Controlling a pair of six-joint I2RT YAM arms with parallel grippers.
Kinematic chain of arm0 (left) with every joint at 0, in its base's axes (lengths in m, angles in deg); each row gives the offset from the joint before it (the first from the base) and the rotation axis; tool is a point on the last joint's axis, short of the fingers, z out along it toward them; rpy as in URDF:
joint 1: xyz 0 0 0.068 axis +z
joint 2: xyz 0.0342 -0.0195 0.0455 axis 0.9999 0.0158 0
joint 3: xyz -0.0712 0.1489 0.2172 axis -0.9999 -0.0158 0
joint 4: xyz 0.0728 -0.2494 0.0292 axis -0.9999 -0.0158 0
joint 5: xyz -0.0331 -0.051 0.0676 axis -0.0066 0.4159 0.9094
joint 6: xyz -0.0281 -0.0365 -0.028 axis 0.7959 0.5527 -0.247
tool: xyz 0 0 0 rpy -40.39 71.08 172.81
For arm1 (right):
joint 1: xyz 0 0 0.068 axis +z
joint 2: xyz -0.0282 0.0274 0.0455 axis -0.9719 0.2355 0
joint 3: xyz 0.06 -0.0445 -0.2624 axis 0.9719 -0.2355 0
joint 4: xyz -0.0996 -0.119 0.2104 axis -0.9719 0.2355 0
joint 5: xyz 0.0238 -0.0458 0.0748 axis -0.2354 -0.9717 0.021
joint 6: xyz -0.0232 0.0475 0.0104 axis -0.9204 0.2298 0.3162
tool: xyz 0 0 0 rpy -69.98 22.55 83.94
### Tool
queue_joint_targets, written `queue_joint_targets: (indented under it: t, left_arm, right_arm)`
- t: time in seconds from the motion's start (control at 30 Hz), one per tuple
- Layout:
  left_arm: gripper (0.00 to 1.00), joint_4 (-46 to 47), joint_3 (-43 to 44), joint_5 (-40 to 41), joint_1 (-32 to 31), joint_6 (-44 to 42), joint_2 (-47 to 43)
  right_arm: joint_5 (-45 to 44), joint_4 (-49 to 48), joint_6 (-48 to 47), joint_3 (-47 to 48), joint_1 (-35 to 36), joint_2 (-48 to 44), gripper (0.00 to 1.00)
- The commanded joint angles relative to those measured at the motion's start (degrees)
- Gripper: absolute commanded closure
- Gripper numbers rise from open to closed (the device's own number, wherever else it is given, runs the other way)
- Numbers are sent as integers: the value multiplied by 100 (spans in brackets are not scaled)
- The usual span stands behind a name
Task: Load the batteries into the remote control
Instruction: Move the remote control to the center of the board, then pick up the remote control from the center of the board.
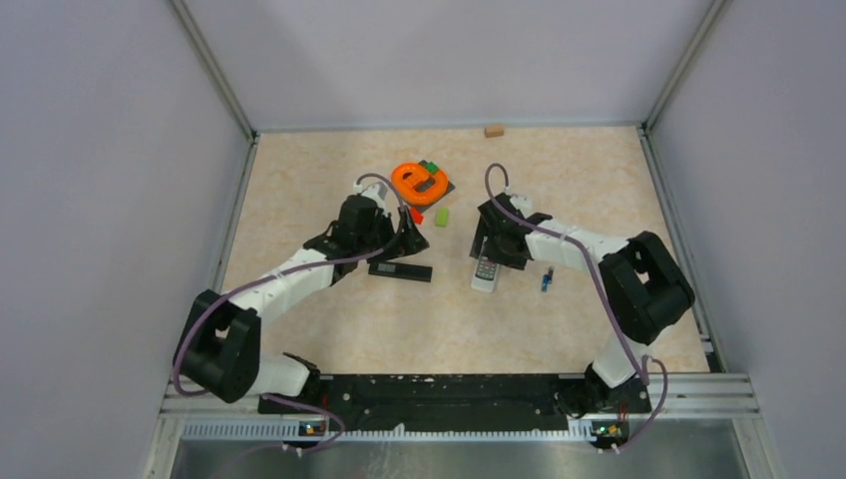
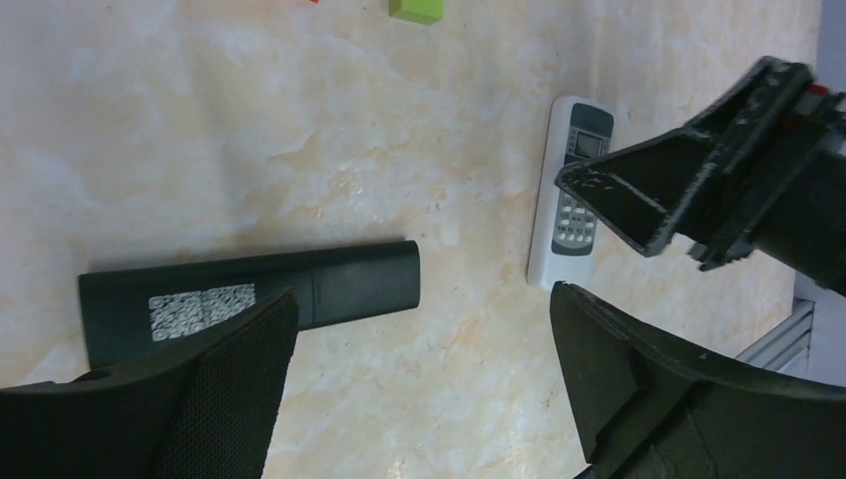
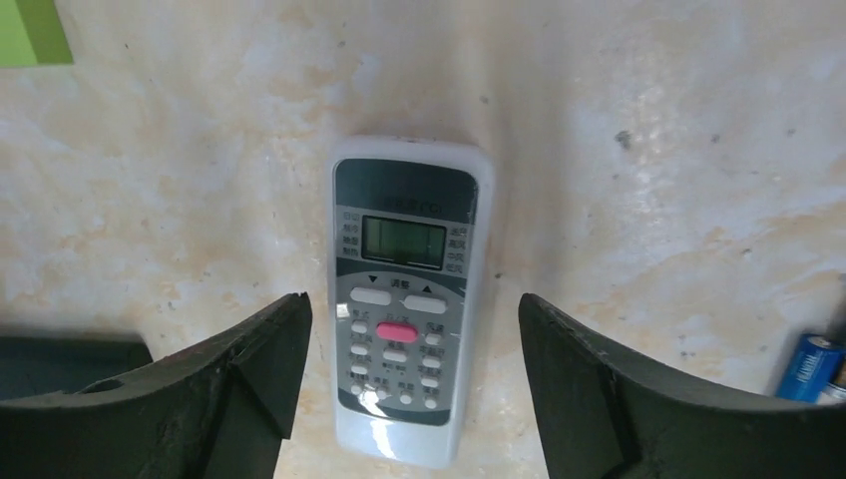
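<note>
The right gripper point(image 3: 414, 371) is wide open and holds nothing. Its two dark fingers point(image 3: 229, 374) stand on either side of the near end of the white remote point(image 3: 404, 289), with a strip of bare table showing between each finger and the remote's edge. The white remote lies flat and face up, its small screen towards the far end and its buttons, one of them pink, towards the near end. In the overhead view it sits right of the table's point(image 1: 329, 329) centre, under the right gripper point(image 1: 489, 249). Just to its right lie the blue batteries point(image 1: 547, 280), loose on the tabletop and apart from the remote. The right wrist view shows one blue battery point(image 3: 810, 367) at its right edge. The left gripper point(image 2: 419, 384) is also spread wide and empty, hanging just beyond the black remote point(image 2: 249, 294). That remote lies flat left of centre, a pale patterned sticker facing up. The pictures do not show which remote the batteries belong in. Beyond the two remotes sit a red block point(image 1: 417, 215) and a green block point(image 1: 441, 216) side by side. Farther still is an orange ring point(image 1: 419, 181). A small tan block point(image 1: 494, 130) rests by the far wall.
</note>
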Motion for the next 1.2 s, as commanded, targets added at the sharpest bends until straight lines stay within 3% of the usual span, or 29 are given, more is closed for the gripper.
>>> queue_joint_targets:
  t: [0.0,0.2,0.43,0.67,0.73,0.9,1.17]
  left_arm:
    - [1,546,482,394,-388,51,508]
    - [1,578,1421,561,-1029,-507,1603]
    - [13,31,2758,833,-1824,-1455,2901]
    - [7,-858,3744,1834,-2300,-1043,3955]
    - [2,-885,3798,1879,-2366,-972,4089]
    - [1,-1034,4084,1886,-2537,-1049,4412]
    - [17,-1596,4557,2577,-2747,-993,4827]
  right_arm:
    - [-14,-92,-151,-117,-307,-933,22]
    - [70,147,-145,-547,-988,-1812,24]
    - [-181,548,9,-1394,-1572,-2903,32]
    - [-81,635,24,-1984,-1913,-3469,32]
    - [-46,644,-8,-2059,-1973,-3517,32]
    - [-4,626,-62,-2161,-2085,-3598,32]
    - [5,607,-68,-2217,-2160,-3630,32]
